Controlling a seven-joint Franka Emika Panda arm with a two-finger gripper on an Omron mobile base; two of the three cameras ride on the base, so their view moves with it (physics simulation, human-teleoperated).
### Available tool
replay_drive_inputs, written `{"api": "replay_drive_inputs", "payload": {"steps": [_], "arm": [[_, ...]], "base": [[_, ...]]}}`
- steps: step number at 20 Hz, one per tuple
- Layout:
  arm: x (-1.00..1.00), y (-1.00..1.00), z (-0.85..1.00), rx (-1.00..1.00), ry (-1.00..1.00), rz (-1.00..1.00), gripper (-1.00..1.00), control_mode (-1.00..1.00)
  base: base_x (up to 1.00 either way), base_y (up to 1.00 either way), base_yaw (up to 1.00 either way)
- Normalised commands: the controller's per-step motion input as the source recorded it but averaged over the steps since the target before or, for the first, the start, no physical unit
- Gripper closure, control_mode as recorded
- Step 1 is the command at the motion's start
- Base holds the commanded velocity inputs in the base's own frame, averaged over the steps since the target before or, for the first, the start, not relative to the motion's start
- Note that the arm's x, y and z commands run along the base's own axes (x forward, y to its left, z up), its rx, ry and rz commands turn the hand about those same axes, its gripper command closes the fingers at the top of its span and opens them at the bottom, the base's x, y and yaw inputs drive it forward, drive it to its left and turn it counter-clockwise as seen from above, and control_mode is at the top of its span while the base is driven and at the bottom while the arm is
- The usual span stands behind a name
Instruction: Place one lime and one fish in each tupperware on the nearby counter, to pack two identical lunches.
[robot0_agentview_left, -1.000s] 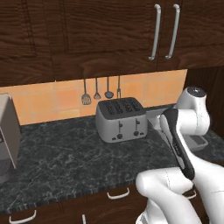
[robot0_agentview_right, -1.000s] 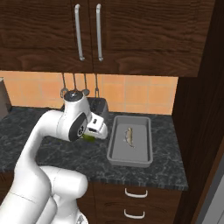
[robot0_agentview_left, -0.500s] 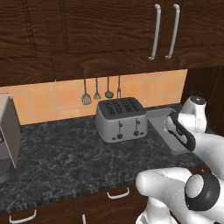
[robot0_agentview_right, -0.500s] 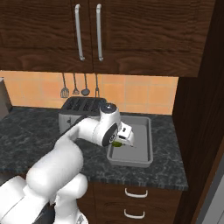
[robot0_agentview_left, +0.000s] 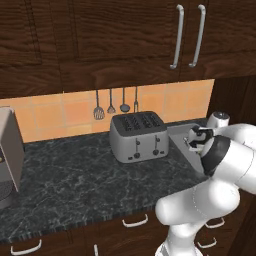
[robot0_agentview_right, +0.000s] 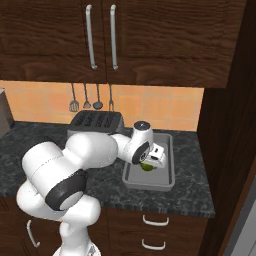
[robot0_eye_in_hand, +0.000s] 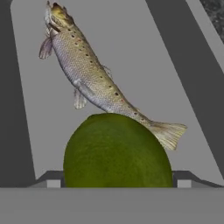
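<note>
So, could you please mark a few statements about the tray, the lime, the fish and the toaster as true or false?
1. A fish lies in the tupperware. True.
2. The gripper holds the lime above the tupperware. True.
3. The toaster stands inside the tupperware. False: it stands on the counter beside it.
4. The gripper is shut on the fish. False: it grips the lime.
5. Utensils hang behind the toaster. True.

The fish (robot0_eye_in_hand: 89, 76) lies in the tupperware (robot0_agentview_right: 165, 177) right of the toaster (robot0_agentview_left: 138, 135), lime (robot0_eye_in_hand: 117, 152) seemingly above it.
</note>
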Motion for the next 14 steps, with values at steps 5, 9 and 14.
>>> {"api": "replay_drive_inputs", "payload": {"steps": [5, 9, 14], "arm": [[0.0, 0.0, -0.02, 0.0, 0.0, 0.0, -1.0, -1.0], [-0.04, 0.26, 0.02, 0.0, -0.08, 0.0, -1.0, -1.0], [-0.5, 0.32, 0.29, -0.1, -0.12, 0.0, -1.0, -1.0]], "base": [[0.0, 0.0, 0.0], [0.0, 0.0, 0.0], [0.0, 0.0, 0.0]]}}
